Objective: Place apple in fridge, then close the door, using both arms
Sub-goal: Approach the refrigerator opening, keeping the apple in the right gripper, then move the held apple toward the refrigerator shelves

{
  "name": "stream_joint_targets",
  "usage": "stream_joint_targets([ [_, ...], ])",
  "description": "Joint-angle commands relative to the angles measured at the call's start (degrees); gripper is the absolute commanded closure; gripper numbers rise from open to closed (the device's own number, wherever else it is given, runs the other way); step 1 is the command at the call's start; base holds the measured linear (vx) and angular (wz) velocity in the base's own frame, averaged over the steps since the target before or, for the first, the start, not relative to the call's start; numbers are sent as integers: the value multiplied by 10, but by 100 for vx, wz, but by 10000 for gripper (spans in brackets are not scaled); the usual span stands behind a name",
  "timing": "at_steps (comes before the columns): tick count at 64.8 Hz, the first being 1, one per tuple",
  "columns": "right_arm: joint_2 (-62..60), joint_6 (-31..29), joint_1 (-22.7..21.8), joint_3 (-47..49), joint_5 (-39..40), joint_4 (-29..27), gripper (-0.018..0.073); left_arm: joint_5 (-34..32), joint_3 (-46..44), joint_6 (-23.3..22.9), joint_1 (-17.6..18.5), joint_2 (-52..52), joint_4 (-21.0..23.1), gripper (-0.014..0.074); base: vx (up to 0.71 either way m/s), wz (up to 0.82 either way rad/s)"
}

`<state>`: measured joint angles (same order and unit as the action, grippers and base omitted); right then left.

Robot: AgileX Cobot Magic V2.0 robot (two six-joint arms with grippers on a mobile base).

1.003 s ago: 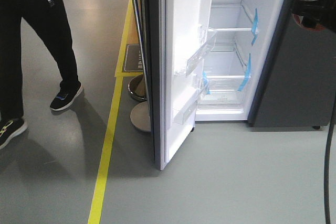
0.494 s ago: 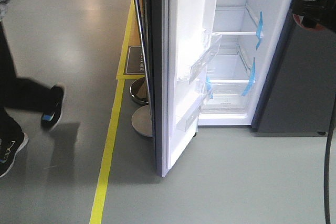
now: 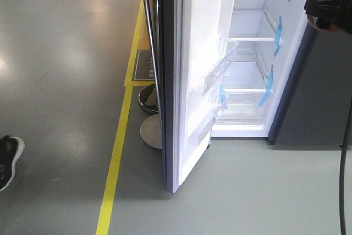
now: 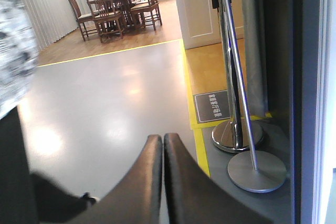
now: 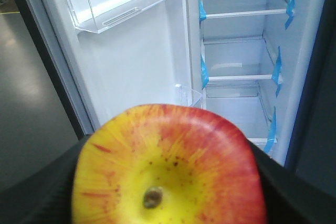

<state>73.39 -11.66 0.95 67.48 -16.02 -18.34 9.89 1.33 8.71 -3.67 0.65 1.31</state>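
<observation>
The red and yellow apple (image 5: 168, 166) fills the lower right wrist view, clamped between the black fingers (image 5: 294, 192) of my right gripper (image 3: 330, 10), which sits at the upper right of the front view. The fridge (image 3: 250, 53) stands open ahead, white inside with clear shelves and blue tape strips (image 5: 276, 69). Its door (image 3: 201, 75) swings out toward me, clear bins on its white inner face. My left gripper (image 4: 163, 142) is shut and empty, pointing at the floor left of the door's dark outer side (image 4: 281, 77).
Two chrome stanchion posts (image 4: 236, 77) with round bases (image 4: 256, 170) stand just left of the door. A yellow floor line (image 3: 115, 158) runs along the grey floor. A person's shoe (image 3: 8, 160) shows at the left edge. Wooden chairs and table (image 4: 118, 3) sit far back.
The view has shifted so the fridge and door sit further right and nearer. The person on the left has walked away, leaving only one shoe in view.
</observation>
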Motion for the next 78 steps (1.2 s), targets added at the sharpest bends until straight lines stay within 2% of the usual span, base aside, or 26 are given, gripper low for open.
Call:
stream_joint_targets([
  [1,-17,-3,-3,16,45,-4,407,-46,14,-2,3,9,6,602,8,0],
  [78,-17,-3,-3,16,45,-4,407,-46,14,-2,3,9,6,602,9,0],
])
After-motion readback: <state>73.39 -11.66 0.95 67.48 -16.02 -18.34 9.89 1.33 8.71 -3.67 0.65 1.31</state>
